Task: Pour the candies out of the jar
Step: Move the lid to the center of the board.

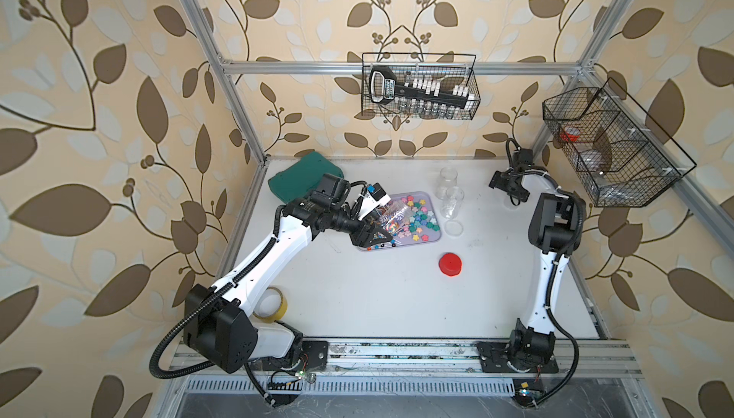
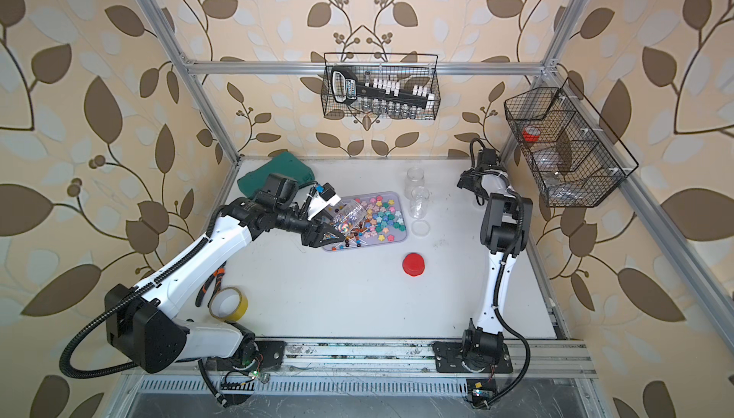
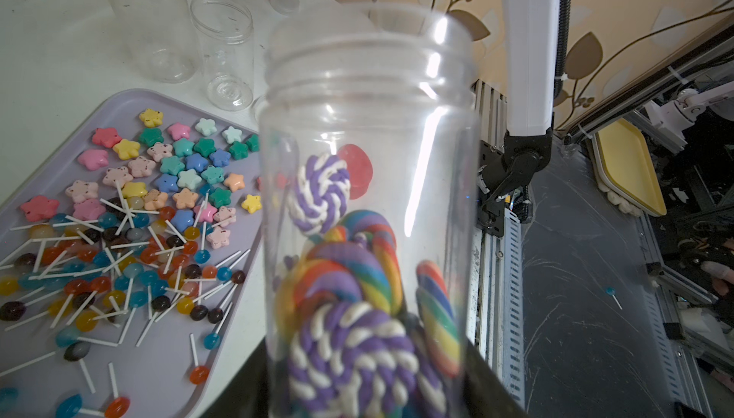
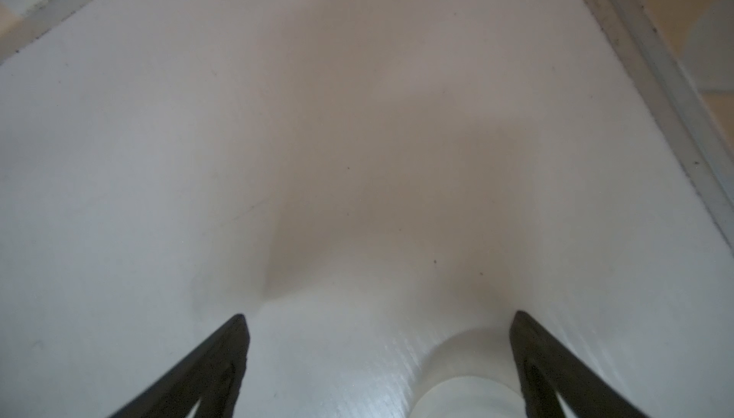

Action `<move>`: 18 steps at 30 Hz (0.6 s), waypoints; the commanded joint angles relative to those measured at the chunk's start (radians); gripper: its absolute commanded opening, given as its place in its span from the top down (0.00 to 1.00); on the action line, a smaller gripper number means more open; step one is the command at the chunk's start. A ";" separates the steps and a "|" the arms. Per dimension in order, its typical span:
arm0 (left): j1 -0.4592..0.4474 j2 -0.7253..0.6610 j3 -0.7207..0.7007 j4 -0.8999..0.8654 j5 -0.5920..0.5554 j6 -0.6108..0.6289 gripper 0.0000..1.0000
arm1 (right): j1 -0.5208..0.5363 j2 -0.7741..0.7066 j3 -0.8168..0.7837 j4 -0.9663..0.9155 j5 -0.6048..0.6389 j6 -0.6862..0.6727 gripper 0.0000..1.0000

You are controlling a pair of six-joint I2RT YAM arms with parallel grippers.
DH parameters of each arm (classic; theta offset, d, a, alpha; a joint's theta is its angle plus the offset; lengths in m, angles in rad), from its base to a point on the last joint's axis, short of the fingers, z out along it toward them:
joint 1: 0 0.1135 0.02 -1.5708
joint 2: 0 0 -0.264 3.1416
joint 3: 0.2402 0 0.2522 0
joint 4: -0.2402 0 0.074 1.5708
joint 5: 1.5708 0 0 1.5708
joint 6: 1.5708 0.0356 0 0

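Note:
My left gripper [image 1: 382, 227] [image 2: 333, 227] is shut on a clear plastic jar [image 1: 393, 215] [image 2: 352, 213] [image 3: 369, 126], held tilted with its open mouth over a lilac tray [image 1: 436, 233] [image 2: 404, 237] [image 3: 167, 364]. Striped swirl lollipops [image 3: 349, 277] lie in the jar's lower part, near the jaws. Loose candies [image 1: 417, 217] [image 2: 381, 217] [image 3: 159, 182] cover the tray: pastel flower-shaped pieces and small ball lollipops on white sticks. My right gripper [image 1: 512, 191] [image 2: 474, 189] [image 4: 379, 320] hangs open low over the table at the back right, far from the tray, with a round clear lid on the table at its fingers.
Two empty clear jars [image 1: 449, 180] [image 1: 454, 202] and a clear lid [image 1: 453, 227] stand right of the tray. A red lid [image 1: 450, 265] lies nearer the front. A green cloth [image 1: 302, 176], a tape roll [image 1: 274, 305], pliers [image 2: 214, 281] and two wall baskets [image 1: 419, 86] [image 1: 611, 146] surround the area.

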 commanded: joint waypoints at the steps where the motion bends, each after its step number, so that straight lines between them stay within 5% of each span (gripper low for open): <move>1: 0.003 -0.001 0.025 0.017 0.031 0.016 0.76 | 0.007 -0.040 -0.063 -0.031 -0.052 0.031 0.01; 18: 0.003 -0.016 0.017 0.025 0.038 0.009 0.76 | 0.140 -0.256 -0.401 -0.005 -0.189 0.094 0.02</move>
